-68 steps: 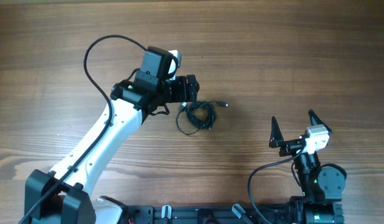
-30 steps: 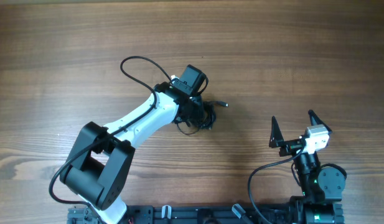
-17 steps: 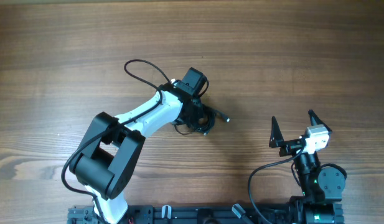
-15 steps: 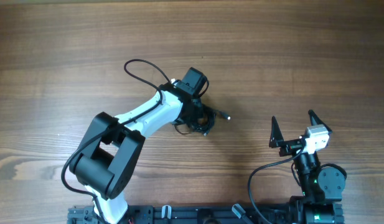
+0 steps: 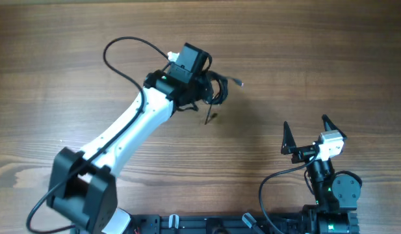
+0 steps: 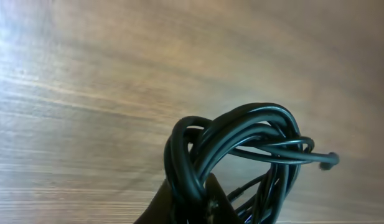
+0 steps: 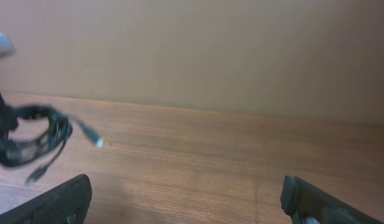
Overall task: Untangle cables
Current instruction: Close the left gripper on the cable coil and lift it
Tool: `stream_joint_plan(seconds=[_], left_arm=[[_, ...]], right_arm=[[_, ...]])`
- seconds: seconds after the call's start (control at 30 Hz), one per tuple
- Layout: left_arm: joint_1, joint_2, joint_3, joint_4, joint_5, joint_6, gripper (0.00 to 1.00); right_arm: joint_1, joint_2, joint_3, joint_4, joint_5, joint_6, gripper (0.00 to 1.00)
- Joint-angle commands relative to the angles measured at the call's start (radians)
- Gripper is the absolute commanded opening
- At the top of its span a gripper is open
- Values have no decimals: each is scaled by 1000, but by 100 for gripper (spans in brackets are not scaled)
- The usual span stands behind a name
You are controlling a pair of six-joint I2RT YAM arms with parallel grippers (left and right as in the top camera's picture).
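Left pincer point(image 5: 208, 91) is clamped on the cables point(image 5: 218, 86), a knotted bundle of thin black cords that sits in its jaws and bulges out just beyond them, over the wooden counter point(image 5: 330, 39). From the left wrist camera, the loops rise straight out past the pincer's dark finger point(image 6: 179, 208) in a tight arc of several strands lying side by side. A small plug end point(image 6: 328, 160) juts sideways from the far side of the coil, pointing away from the left pincer. Seen from overhead, a loose strand point(image 5: 209, 114) hangs off beneath the left pincer, its tip apart from the rest of the bundle. The bundle looks raised off the wood, though by how much cannot be told. The white left arm point(image 5: 122, 133) stretches back behind the left pincer toward its base. The right pincer point(image 5: 305, 129) sits well apart from the left pincer, on the side the plug end points to and nearer the robot's base. Its two fingers are spread wide with nothing between them, and from its own camera the bundle at the left pincer shows small and blurred
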Motion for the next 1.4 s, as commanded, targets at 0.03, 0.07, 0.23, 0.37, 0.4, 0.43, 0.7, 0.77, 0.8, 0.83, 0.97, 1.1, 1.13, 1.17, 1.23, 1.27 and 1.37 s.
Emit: stream_joint_plan(seconds=[0.03, 0.07, 0.23, 0.37, 0.4, 0.43, 0.7, 0.77, 0.8, 0.83, 0.97, 1.1, 1.13, 1.17, 1.23, 1.27, 1.37], left_arm=[[1, -58, 25, 26, -14, -214, 4], [1, -57, 25, 25, -18, -293, 4], [-4, -53, 25, -26, -173, -463, 4], [-4, -51, 24, -106, -245, -484, 4], [-4, -51, 24, -118, -253, -484, 4], [-4, -48, 24, -131, -262, -484, 4], [-3, -12, 24, -223, -325, -473, 4], [-3, -4, 23, -248, -334, -473, 4], [-3, 2, 23, -266, -334, -473, 4], [-3, 11, 23, -285, -334, -479, 4], [-4, 68, 23, -309, -323, -533, 6], [-4, 117, 23, -306, -295, -533, 26], [-4, 124, 23, -306, -285, -532, 39], [-4, 125, 23, -306, -277, -532, 51], [-4, 125, 23, -306, -274, -532, 72], [-4, 125, 23, -306, -274, -532, 78], [-4, 125, 23, -306, -274, -525, 93]], right_arm=[[4, -10, -2, 4, 10, 6, 100], [4, -10, -2, 4, 11, 6, 99], [4, -10, -2, 4, 10, 6, 100], [4, -10, -2, 4, 11, 6, 100], [4, -10, -2, 4, 10, 6, 100], [4, -10, -2, 4, 10, 6, 100], [4, -10, -2, 4, 10, 6, 100], [4, -10, -2, 4, 10, 6, 100], [4, -10, -2, 4, 11, 6, 100], [4, -10, -2, 4, 11, 6, 100], [4, -10, -2, 4, 10, 6, 100], [4, -10, -2, 4, 10, 6, 100], [4, -10, -2, 4, 10, 6, 100], [4, -10, -2, 4, 10, 6, 100], [4, -10, -2, 4, 10, 6, 100], [4, -10, -2, 4, 10, 6, 100], [4, -10, -2, 4, 11, 6, 100]])
